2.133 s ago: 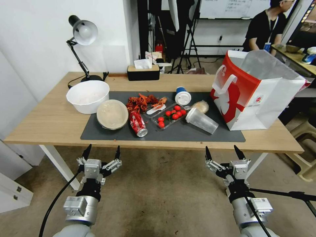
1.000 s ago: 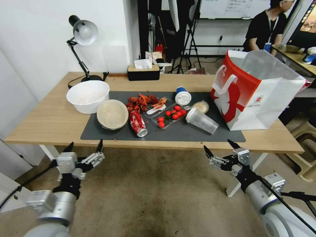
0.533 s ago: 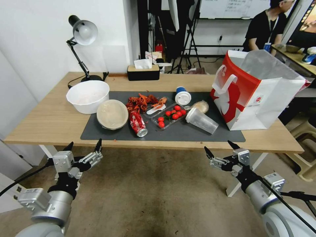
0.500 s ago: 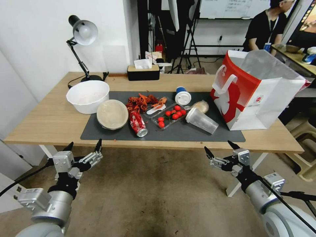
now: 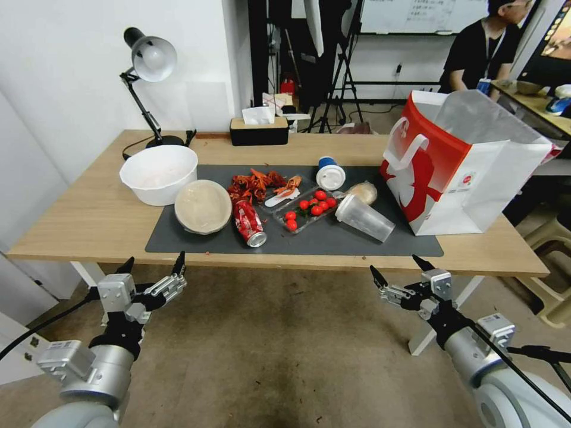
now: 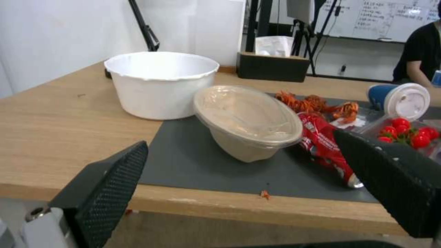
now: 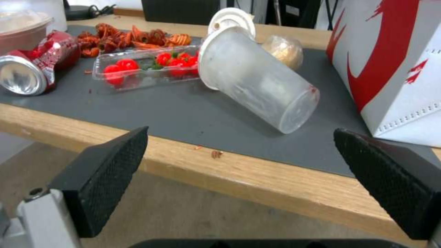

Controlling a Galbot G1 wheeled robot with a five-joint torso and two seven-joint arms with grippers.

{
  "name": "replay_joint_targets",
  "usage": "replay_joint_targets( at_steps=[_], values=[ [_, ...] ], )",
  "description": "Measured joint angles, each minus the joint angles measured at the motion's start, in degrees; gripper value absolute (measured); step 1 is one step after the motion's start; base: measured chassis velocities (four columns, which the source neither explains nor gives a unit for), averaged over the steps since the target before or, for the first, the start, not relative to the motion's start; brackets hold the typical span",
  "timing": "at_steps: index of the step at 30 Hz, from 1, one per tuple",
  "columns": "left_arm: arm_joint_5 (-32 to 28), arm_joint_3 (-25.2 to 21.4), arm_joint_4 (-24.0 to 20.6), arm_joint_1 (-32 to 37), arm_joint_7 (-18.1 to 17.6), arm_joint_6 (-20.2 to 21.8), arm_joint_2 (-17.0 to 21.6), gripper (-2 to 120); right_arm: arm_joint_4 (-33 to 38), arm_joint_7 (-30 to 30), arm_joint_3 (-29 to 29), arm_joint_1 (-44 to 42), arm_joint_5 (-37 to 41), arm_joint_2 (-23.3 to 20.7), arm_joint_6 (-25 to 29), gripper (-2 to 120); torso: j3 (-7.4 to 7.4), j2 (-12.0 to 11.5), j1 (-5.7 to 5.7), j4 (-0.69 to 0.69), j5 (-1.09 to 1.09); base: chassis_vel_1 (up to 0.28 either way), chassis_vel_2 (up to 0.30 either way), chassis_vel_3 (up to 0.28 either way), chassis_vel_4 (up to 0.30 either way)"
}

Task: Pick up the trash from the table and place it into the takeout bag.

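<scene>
On the dark mat of the table (image 5: 89,220) lie a round beige bowl (image 5: 203,206), a red soda can (image 5: 248,223), a blue-white lidded cup (image 5: 330,173), a beige lump (image 5: 363,192) and a clear plastic cup (image 5: 364,219) on its side. The red-and-white takeout bag (image 5: 464,166) stands open at the table's right end. My left gripper (image 5: 154,260) is open in front of the table's edge, facing the bowl (image 6: 248,120) and can (image 6: 324,144). My right gripper (image 5: 395,266) is open in front of the edge too, facing the clear cup (image 7: 257,79) and the bag (image 7: 395,69).
A large white bowl (image 5: 159,173) sits left of the mat, with a desk lamp (image 5: 148,65) and a tissue box (image 5: 259,131) at the back. A clear tray of cherry tomatoes (image 5: 309,209) and red crayfish shells (image 5: 256,183) lie mid-mat. Bare floor lies under both arms.
Since two seconds ago both arms have swung outward, the left gripper moving left and the right one tilting left. Over the last half second almost nothing has moved.
</scene>
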Motion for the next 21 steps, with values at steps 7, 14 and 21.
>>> replay_joint_targets(
  at_steps=[7, 14, 21],
  values=[
    [0.2, 0.2, 0.6, -0.3, 0.1, -0.3, -0.1, 100, 0.2, 0.2, 0.2, 0.1, 0.3, -0.1, 0.0, 100, 0.00, 0.0, 0.00, 0.00, 0.00, 0.000, 0.000, 0.000, 0.000],
    [0.4, 0.5, 1.1, -0.5, 0.3, -1.3, -0.4, 100, 0.5, 0.8, 0.2, 0.4, 1.6, -0.2, 0.0, 100, 0.00, 0.0, 0.00, 0.00, 0.00, 0.000, 0.000, 0.000, 0.000],
    [1.1, 1.4, 2.2, -1.0, 0.6, -1.8, -1.1, 100, 1.2, 1.9, 0.2, 1.7, 4.3, -0.5, -0.8, 100, 0.00, 0.0, -0.01, 0.00, 0.00, 0.000, 0.000, 0.000, 0.000]
  ],
)
